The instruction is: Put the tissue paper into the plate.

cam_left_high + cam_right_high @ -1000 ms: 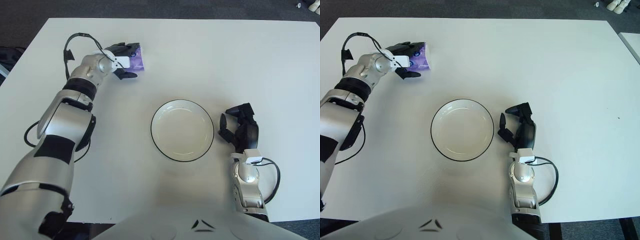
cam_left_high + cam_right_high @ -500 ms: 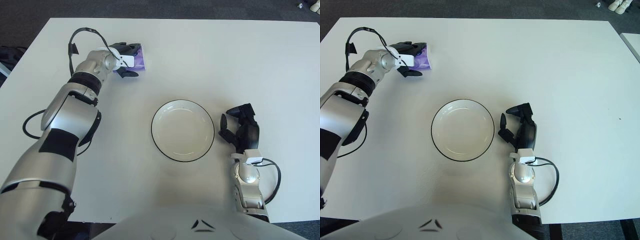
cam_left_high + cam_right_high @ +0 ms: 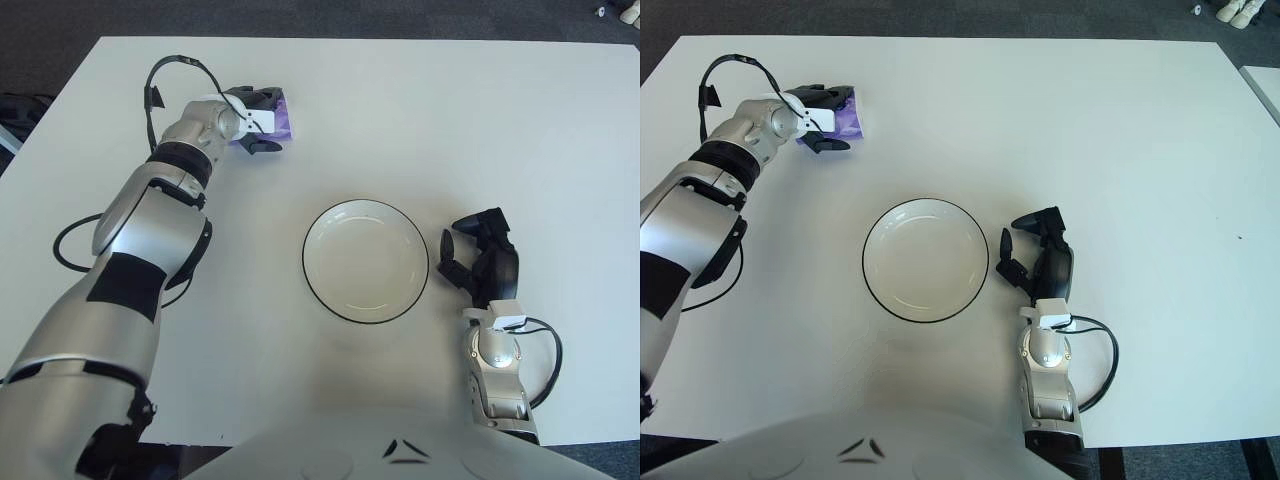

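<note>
A white table carries two things — a black-rimmed plate and a purple tissue pack.

Plate sits mid-tabletop. Tissue paper lies toward far-left corner, at left hand. Right hand just right of plate.

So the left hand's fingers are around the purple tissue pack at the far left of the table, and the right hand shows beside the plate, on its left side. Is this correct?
Not quite. The right hand shows on the right side of the plate, not the left; the left eye view shows this. The rest holds: the left hand has its fingers around the purple tissue pack at the far left of the table.
</note>
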You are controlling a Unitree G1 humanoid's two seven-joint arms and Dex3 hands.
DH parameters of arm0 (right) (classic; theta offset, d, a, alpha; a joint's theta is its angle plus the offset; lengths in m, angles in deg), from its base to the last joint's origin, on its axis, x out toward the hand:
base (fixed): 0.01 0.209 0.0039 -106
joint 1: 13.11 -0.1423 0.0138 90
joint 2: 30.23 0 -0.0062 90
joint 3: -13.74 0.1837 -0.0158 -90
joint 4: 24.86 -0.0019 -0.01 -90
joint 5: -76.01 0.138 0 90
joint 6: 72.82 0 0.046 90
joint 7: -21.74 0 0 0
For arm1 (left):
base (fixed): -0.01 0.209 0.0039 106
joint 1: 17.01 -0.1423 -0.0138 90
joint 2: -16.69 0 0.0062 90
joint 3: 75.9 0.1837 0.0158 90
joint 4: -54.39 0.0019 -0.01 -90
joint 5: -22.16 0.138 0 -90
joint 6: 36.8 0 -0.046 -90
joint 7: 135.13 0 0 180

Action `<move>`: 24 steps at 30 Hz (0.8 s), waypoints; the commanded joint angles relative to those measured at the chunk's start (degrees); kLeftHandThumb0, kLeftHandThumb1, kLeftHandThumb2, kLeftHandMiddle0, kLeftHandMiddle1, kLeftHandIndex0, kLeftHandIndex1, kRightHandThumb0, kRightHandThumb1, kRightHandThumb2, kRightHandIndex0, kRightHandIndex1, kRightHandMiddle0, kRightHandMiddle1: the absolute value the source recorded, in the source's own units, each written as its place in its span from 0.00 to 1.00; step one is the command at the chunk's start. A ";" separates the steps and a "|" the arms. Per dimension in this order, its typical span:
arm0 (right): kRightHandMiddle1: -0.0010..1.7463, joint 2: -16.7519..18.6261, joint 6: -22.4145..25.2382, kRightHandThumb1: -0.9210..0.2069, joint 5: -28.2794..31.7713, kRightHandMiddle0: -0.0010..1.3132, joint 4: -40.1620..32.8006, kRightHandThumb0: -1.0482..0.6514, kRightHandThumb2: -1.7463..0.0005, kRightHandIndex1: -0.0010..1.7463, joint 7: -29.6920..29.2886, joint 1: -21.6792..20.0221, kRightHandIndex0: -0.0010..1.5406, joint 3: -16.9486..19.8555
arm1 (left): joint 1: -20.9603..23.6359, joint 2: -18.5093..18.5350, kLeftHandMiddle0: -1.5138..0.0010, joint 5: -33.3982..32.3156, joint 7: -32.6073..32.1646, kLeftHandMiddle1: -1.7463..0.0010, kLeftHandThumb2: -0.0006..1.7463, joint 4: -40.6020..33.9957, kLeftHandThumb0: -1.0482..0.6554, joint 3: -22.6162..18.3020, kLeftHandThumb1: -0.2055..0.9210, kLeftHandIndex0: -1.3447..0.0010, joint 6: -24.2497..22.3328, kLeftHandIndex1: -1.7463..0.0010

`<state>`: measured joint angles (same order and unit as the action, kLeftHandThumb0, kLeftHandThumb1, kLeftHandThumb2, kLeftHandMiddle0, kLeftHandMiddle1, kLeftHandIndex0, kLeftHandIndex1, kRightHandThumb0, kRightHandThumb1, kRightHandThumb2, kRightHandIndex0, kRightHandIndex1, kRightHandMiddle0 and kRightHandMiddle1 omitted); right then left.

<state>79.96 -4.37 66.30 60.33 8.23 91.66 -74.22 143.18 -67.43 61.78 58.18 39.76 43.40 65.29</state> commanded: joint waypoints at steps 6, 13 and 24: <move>1.00 0.18 2.27 0.32 0.22 0.32 2.54 0.38 0.42 0.89 0.09 3.25 0.33 0.23 | -7.97 -3.22 1.00 -2.06 1.12 1.00 0.48 2.83 0.10 -1.28 0.69 1.00 -2.36 1.00; 1.00 0.18 2.79 0.34 -0.03 0.33 2.19 0.37 0.40 0.90 -0.04 3.51 0.33 0.30 | -9.56 -3.71 1.00 -2.43 -0.77 0.89 0.51 2.81 0.12 -1.44 0.66 1.00 -1.74 0.93; 1.00 0.10 3.54 0.36 -0.02 0.34 1.71 0.37 0.39 0.90 -0.05 3.95 0.32 0.44 | -15.00 -5.72 0.96 -6.30 -8.10 0.19 0.62 2.81 0.19 -5.33 0.47 1.00 1.14 0.22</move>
<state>79.95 -4.58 66.16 59.61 8.02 92.35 -74.17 138.54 -69.35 57.22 49.33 39.13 39.17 65.91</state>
